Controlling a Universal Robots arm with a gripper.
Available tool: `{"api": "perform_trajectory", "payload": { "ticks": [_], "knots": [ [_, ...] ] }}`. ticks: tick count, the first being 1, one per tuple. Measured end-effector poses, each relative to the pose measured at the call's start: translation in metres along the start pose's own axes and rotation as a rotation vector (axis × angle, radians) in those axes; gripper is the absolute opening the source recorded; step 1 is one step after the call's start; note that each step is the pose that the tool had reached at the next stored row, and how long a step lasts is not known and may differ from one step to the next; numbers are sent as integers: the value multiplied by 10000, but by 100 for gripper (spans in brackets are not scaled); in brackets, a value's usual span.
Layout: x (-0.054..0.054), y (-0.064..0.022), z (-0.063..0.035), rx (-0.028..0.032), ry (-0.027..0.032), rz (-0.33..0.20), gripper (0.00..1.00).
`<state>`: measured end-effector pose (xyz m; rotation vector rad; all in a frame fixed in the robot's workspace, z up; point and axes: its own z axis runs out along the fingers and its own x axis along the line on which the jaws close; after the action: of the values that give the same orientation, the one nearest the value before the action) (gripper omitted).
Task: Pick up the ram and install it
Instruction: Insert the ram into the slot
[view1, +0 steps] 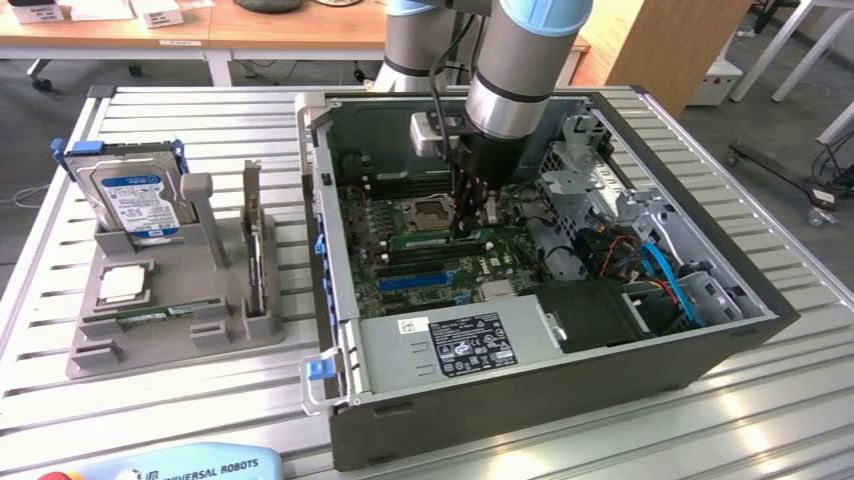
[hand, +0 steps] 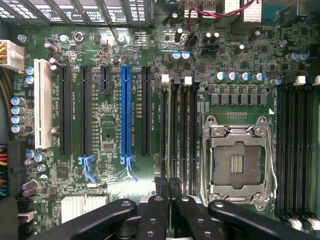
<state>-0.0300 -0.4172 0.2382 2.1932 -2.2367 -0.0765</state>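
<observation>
The jaws are pressed almost together, and the gripper (view1: 465, 232) reaches straight down into the open computer case (view1: 534, 400). The ram, a thin green stick, is between their tips. In the wrist view the black fingertips (hand: 161, 184) hang over the end of the memory slots (hand: 182, 135), which lie between the blue expansion slot (hand: 125, 110) and the empty CPU socket (hand: 239, 160).

In the exterior view, a gray holder (view1: 174, 345) sits on the slatted table (view1: 40, 330) at 9 o'clock from the case. A hard drive (view1: 134, 200) stands at the holder's 11 o'clock corner. The silver processor chip (view1: 122, 284) lies flat just in front of it. Another ram (view1: 144, 318), a narrow green stick, lies in a front groove at 6 o'clock from the chip, well apart from the gripper. A dark expansion card (view1: 252, 235) stands on edge along the holder's 3 o'clock side.

Inside the case, the CPU socket (view1: 430, 212) is just beside the gripper at its 10 o'clock. Blue cables (view1: 667, 275) run at 3 o'clock.
</observation>
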Motion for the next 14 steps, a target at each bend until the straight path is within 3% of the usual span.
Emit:
{"api": "perform_trajectory", "payload": {
  "ticks": [14],
  "knots": [
    [2,-18,2,1,-3,0,12]
  ]
}}
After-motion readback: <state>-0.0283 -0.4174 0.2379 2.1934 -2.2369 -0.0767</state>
